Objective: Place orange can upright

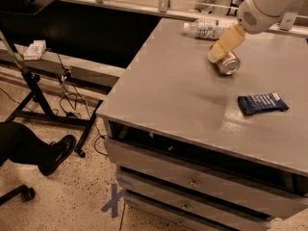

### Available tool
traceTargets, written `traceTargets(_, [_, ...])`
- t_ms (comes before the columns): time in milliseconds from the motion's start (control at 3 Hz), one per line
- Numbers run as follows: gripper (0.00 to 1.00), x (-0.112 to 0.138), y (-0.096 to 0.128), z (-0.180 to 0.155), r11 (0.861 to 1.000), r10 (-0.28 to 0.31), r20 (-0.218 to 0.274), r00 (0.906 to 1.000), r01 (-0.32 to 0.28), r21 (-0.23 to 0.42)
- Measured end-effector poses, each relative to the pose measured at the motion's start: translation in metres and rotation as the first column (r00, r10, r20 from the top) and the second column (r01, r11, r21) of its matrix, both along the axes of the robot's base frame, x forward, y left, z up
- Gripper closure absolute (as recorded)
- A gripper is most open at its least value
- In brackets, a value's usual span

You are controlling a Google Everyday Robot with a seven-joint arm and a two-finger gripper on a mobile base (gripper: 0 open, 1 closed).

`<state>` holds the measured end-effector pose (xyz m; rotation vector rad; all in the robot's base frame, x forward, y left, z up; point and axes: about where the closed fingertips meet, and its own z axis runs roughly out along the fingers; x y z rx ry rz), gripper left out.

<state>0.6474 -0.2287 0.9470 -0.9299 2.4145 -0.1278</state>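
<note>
Fingers (225, 43): I can't tell if parted or closed. My gripper (215, 57) sits at the orange can (229, 64), lying sideways on the table (168, 90).

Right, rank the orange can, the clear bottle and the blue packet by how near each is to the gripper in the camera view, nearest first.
The gripper hangs just above the can.
1. orange can: lying on its side, right at the gripper's tip.
2. clear bottle: farther back, also on its side.
3. blue packet: flat, nearer the camera and to the right.
</note>
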Motion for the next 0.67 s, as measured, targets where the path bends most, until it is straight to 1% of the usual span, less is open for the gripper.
traceTargets(333, [0.0,0.034,0.014,-0.022,0.992,-0.12,-0.052,0.9914,0.122,0.039])
traceTargets(667, [0.0,0.06,0.022,-0.042,0.975,-0.212,-0.099,0.9722,0.217,0.038])
